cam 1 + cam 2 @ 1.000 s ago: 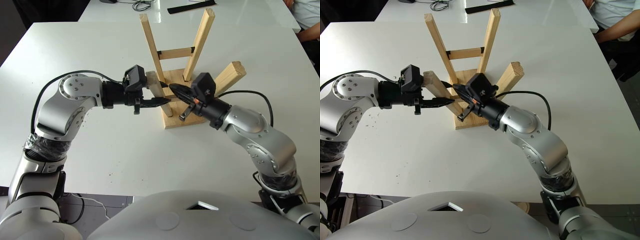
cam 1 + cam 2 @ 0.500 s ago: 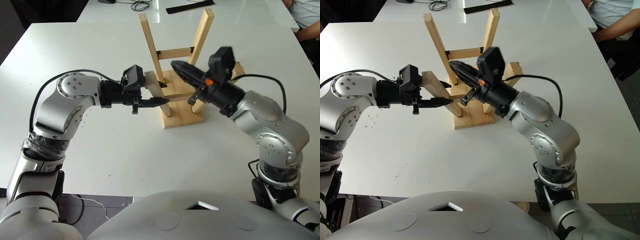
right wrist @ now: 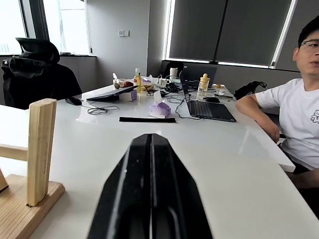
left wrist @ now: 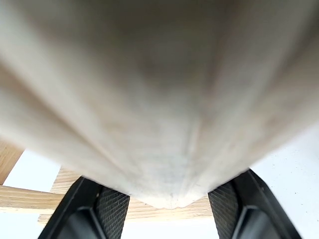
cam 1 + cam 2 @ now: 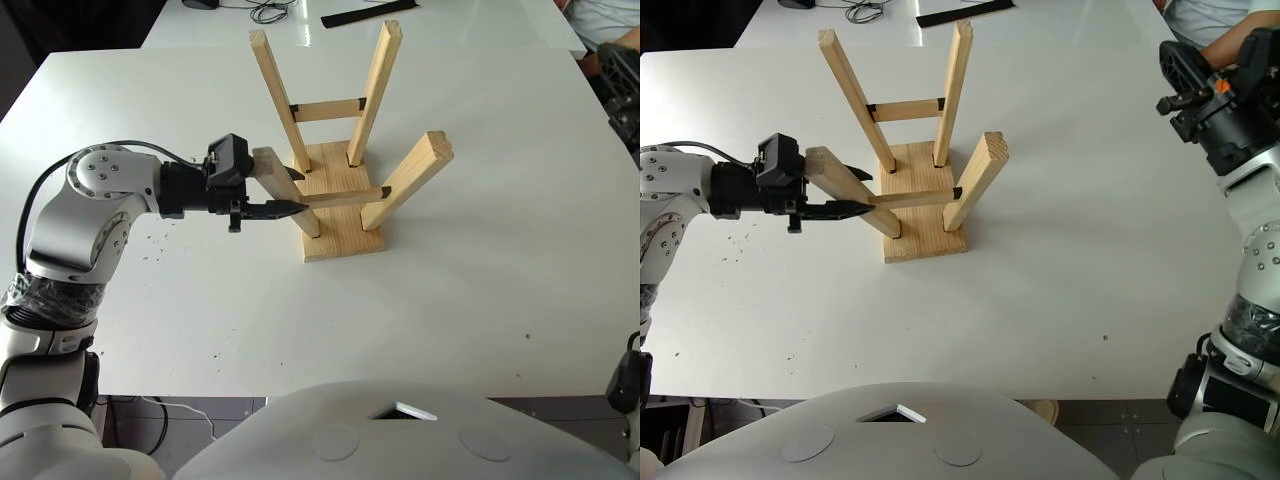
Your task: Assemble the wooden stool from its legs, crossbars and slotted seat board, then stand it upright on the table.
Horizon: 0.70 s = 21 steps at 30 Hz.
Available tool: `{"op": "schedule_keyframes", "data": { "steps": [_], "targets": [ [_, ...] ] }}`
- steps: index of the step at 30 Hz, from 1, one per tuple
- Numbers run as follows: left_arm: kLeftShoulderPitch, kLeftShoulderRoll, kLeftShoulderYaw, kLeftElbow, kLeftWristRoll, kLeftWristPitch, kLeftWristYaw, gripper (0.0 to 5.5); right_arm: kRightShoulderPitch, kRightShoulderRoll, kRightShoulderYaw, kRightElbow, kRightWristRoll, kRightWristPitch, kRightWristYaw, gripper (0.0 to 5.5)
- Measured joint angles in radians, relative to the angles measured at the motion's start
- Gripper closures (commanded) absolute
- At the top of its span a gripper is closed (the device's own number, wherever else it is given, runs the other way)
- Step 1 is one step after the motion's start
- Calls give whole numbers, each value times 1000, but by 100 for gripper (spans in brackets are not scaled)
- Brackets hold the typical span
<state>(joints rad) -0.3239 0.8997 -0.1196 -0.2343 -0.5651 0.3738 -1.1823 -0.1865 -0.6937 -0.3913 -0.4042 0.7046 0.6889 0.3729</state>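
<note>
Stool (image 5: 340,225) stands inverted on the table (image 5: 480,250), seat board (image 5: 345,240) down with four legs (image 5: 372,95) and two crossbars (image 5: 328,109) fitted; your left gripper (image 5: 293,192) clamps the near-left leg (image 5: 310,222), while your right gripper (image 3: 151,142), fingers pressed together and empty, has withdrawn from the stool to the far right.

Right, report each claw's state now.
Left claw: closed on a stool leg.
Right claw: closed, holding nothing.

No legible txt, nos. or labels on stool (image 5: 345,238) or table (image 5: 470,300). Far-desk clutter (image 3: 159,107): too small to read.
</note>
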Motion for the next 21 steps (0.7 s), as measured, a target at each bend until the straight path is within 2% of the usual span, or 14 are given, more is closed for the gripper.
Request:
{"op": "schedule_keyframes", "data": {
  "steps": [3,4,5,8,12,17,21],
  "targets": [
    [-11,-7,-6,-8,-3,-2,5,346,65,164,252,-207,93,64,-43,550],
    [-11,-10,-5,-5,-5,-3,3,346,85,223,315,-268,118,74,-94,550],
    [-7,-6,-2,-4,-6,-4,1,346,105,252,328,-303,120,82,-153,550],
    [11,-7,1,-11,-7,-6,7,346,121,265,333,-343,134,108,-223,550],
    [39,-8,2,-26,-6,-18,37,346,99,226,323,-342,158,147,-224,550],
    [74,-22,0,-60,-6,-38,93,346,48,130,309,-227,130,143,-99,550],
    [94,-23,1,-69,-7,-60,113,346,-36,58,184,-56,60,116,-92,550]
  ]
}}
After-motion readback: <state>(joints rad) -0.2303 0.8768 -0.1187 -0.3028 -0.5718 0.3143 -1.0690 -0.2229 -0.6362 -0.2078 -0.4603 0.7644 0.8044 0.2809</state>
